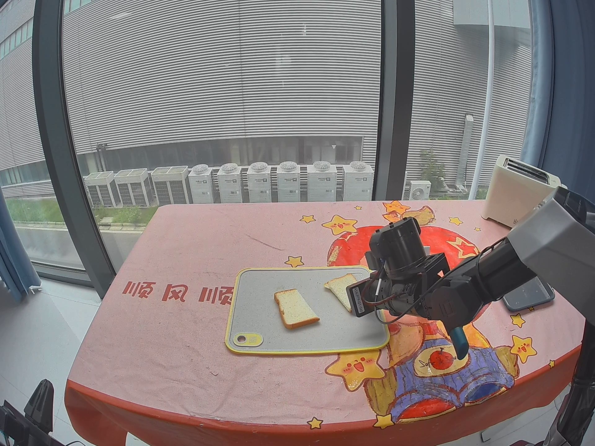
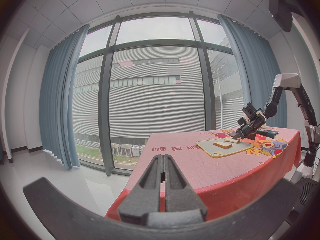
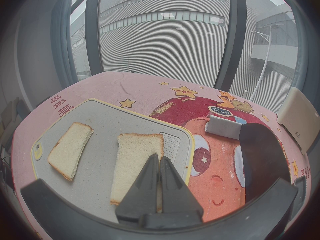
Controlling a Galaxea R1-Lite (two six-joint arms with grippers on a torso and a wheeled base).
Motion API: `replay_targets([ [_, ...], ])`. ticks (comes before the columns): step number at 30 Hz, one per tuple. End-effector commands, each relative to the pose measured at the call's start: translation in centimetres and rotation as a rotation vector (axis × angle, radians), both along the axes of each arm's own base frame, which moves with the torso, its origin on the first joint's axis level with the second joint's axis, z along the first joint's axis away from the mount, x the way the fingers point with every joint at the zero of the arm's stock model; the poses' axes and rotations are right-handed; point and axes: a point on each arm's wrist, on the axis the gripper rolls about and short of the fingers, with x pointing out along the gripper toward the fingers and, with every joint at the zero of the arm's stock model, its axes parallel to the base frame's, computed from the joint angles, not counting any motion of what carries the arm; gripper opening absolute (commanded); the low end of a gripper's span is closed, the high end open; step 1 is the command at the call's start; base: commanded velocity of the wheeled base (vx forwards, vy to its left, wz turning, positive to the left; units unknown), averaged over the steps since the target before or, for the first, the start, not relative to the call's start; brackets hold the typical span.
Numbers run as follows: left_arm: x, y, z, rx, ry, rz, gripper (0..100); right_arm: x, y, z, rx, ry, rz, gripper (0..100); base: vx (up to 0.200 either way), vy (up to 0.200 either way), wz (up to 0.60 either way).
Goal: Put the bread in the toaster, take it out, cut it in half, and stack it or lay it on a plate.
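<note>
Where the head looks, board: a grey rectangular plastic cutting board with a yellow rim (image 1: pixel 248 317) lies on the pink cartoon-printed tablecloth (image 1: pixel 186 249).
Head, bread: two pale toasted bread halves lie flat on the board, apart from each other. The left half (image 1: pixel 296 308) is near the middle and the right half (image 1: pixel 340 288) is near the board's right edge.
Head, right gripper: the right gripper (image 1: pixel 354 298) sits at the board's right edge, touching the end of the right half.
Head, toaster: the cream box-shaped toaster (image 1: pixel 517 190) stands at the table's far right corner, well apart from the board.
Left wrist, left gripper: the left gripper (image 2: pixel 162 159) hangs off the table's near-left corner, well apart from the board, its jaws pressed together on nothing.
Right wrist, jaws: they are pressed together over the right half's near corner with a thin pale sliver between them. I cannot tell whether they pinch the crust.
Right wrist, stage: the bread is cut and neither half is stacked or plated, so picking up the right half is probably the step in hand.
Risk, grip: a hold on only the corner crust could tear the soft slice or let it slip out on the lift.
Risk, miss: jaws closed above the bread would come up with nothing.
Risk, push: a sideways nudge could slide the half off the board's right edge.
</note>
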Motion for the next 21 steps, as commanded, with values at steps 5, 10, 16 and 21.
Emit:
replay_targets([
  [5,0.0,0.0,-0.5,0.000,0.000,0.000,0,-0.1,0.0,0.8,0.015,-0.019,-0.001,0,0.000,0.000,0.00],
  [10,0.0,0.0,-0.5,0.000,0.001,0.000,0,-0.7,-0.3,2.3,0.032,-0.045,0.001,0,0.000,0.000,0.00],
  [16,0.0,0.0,-0.5,0.000,0.001,0.000,0,-1.7,-0.8,3.1,0.036,-0.053,0.003,0,0.000,0.000,0.00],
  [21,0.0,0.0,-0.5,0.000,0.001,0.000,0,-3.4,-1.6,4.2,0.046,-0.062,0.013,0,0.000,0.000,0.00],
])
